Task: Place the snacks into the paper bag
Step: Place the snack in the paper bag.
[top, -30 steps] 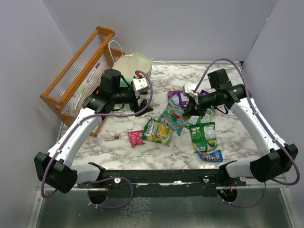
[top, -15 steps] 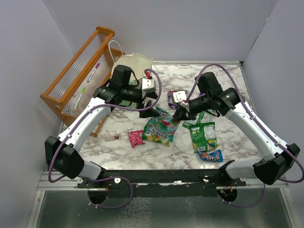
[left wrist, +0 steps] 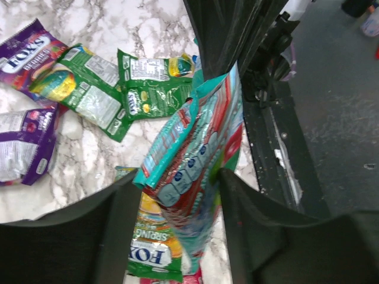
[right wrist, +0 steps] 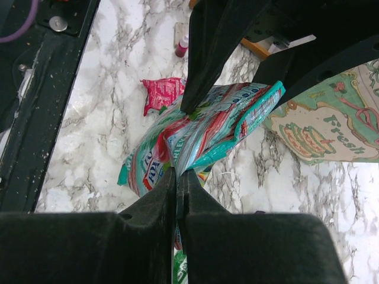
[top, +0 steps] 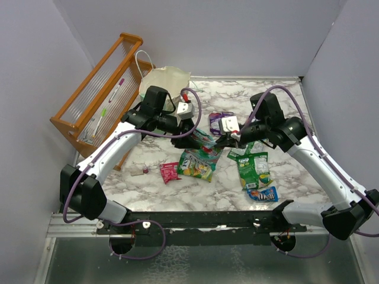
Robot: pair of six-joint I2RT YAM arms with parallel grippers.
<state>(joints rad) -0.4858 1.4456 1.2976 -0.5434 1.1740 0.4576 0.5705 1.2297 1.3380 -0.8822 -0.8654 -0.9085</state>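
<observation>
A teal and red snack packet [top: 205, 142] [left wrist: 198, 157] [right wrist: 204, 124] hangs above the marble table between both grippers. My right gripper [top: 225, 141] [right wrist: 177, 174] is shut on one edge of it. My left gripper [top: 190, 141] [left wrist: 174, 228] straddles the other end; one finger touches the packet and a narrow gap shows at the other. More snacks lie below: a yellow-green packet [top: 194, 167] [left wrist: 148, 251], a small red one [top: 169, 171], a green one [top: 253, 168], a blue one [top: 263, 193] and a purple one [top: 220, 120]. The paper bag [top: 167, 80] [right wrist: 325, 127] lies at the back left.
An orange slatted rack [top: 95, 92] leans at the table's left edge. A tiny red-capped tube [top: 142, 171] [right wrist: 182, 46] lies near the red packet. More green packets [left wrist: 89, 89] and purple ones [left wrist: 26, 44] lie on the marble. A dark rail [top: 195, 220] runs along the near edge.
The right gripper lifted the teal packet and carried it left. The left arm swung right to meet it, and its jaws have narrowed around the packet's other end.
</observation>
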